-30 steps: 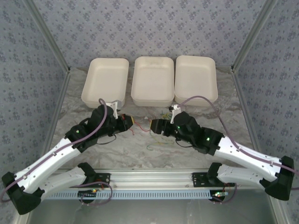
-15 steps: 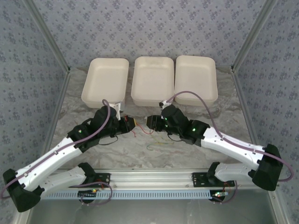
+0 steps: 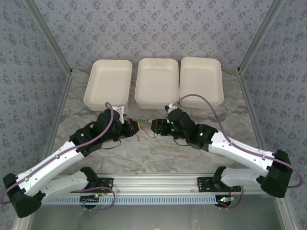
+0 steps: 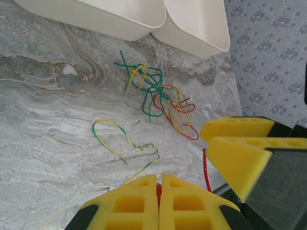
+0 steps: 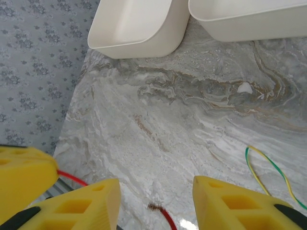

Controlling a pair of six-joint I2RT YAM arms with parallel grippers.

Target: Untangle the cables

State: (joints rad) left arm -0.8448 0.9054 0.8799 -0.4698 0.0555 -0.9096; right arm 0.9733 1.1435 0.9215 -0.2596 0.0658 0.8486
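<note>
Left gripper (image 4: 159, 184): pads are pressed together on the red cable (image 5: 165, 218), with red showing in the seam. It sits on the near side of the middle tray (image 3: 156, 84), off the tray's left near corner. My read is that it's the anchor, pinning one end so the wire can't slide when you pull.

Right gripper (image 5: 156, 184): fingers are spread and hold nothing. It faces the left one, just near of the tray's front wall. The frayed free end of the red cable hangs in the air between its fingers, so the gap looks set to take that end.

The tangle (image 4: 156, 93) of green, yellow and red loops sits just near of the tray's right near corner, apart from both grippers. I can't tell whether the pinned red wire runs into it, because the right gripper covers that stretch.

The yellow-green cable (image 4: 144, 147) lies alone in a loose loop, farther from the tray towards the arm bases. It looks already separated.

Next, I'd drop the right gripper lower before closing it, since the wire is thin and hanging in the air. The risk is pinching air, or dragging the tangle along if the wire is linked to it.
</note>
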